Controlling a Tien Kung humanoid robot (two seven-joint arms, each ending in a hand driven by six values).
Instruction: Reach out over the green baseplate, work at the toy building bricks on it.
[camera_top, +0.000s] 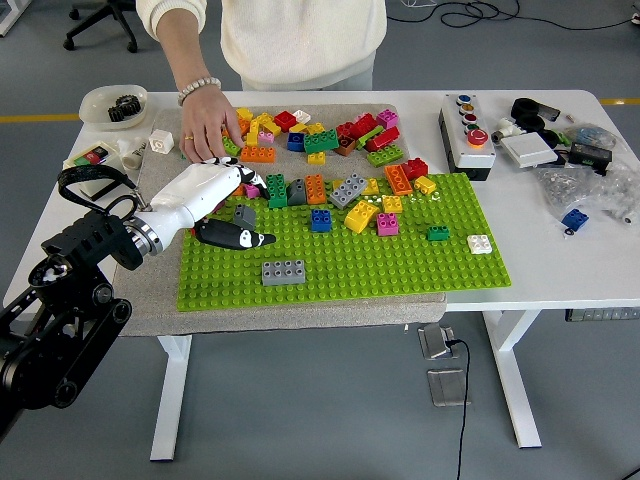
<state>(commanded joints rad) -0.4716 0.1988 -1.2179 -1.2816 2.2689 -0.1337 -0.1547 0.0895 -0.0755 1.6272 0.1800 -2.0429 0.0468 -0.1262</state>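
My left hand (222, 205) hangs over the left end of the green baseplate (400, 262), white palm turned up and to the right, black thumb stretched out low toward the right and the other fingers loosely extended near a pink brick (252, 189); it holds nothing that I can see. Just beside the thumb, a small dark grey brick (245, 214) sits on the plate. Further toward the near edge a flat grey brick (284, 272) lies alone on the studs, apart from my hand. A row of bricks runs along the plate's far side: a green one (276, 188), an orange one (316, 188), a blue one (321, 220), and a yellow one (362, 216); a white one (480, 243) sits apart from the row, near the plate's right edge. The plate rests on a grey mat (155, 300) on the white bench (560, 270). Beyond the plate a loose pile of mixed bricks (310, 135) lies on the mat. A person stands at the far side, and the person's hand (208, 125) reaches down to the left end of that pile, fingers on the bricks there, just above my own hand. A box with coloured buttons (468, 132) stands on the bench to the right.
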